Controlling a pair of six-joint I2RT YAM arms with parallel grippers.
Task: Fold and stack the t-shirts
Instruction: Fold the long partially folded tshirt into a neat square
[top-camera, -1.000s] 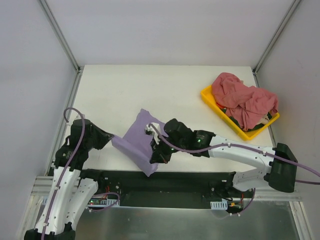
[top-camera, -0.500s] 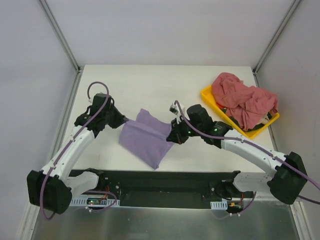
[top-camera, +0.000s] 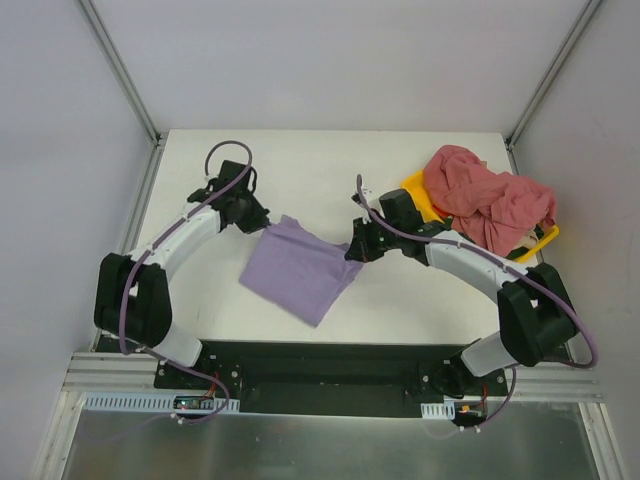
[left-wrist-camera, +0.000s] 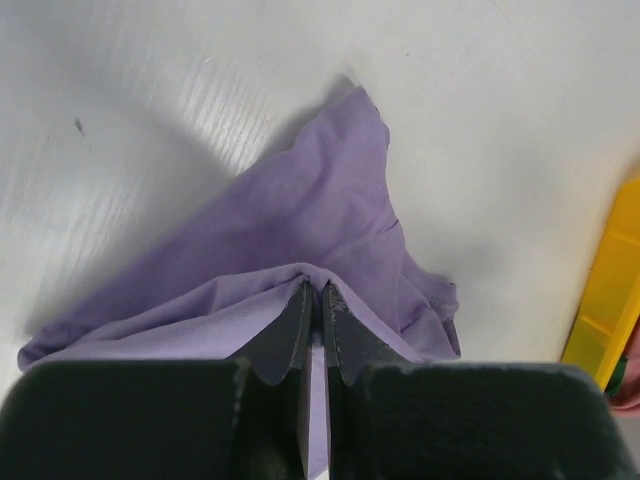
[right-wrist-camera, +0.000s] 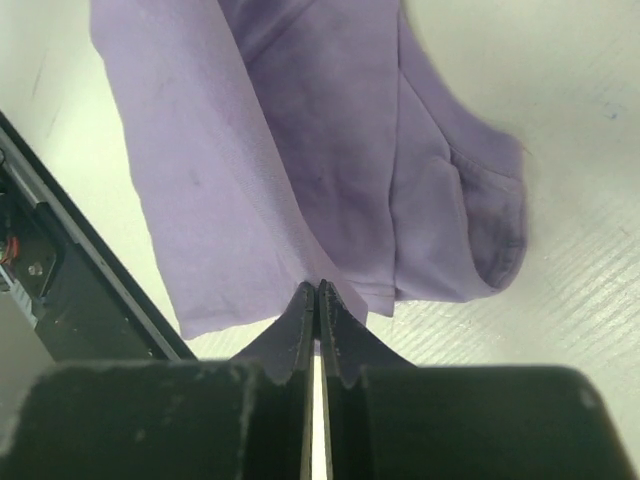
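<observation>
Left hand (top-camera: 262, 222) clenched on lavender t-shirt (top-camera: 298, 268) left corner; right hand (top-camera: 353, 250) clenched on right corner

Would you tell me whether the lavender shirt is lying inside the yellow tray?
No, the lavender shirt lies on the table, apart from the yellow tray.
</observation>
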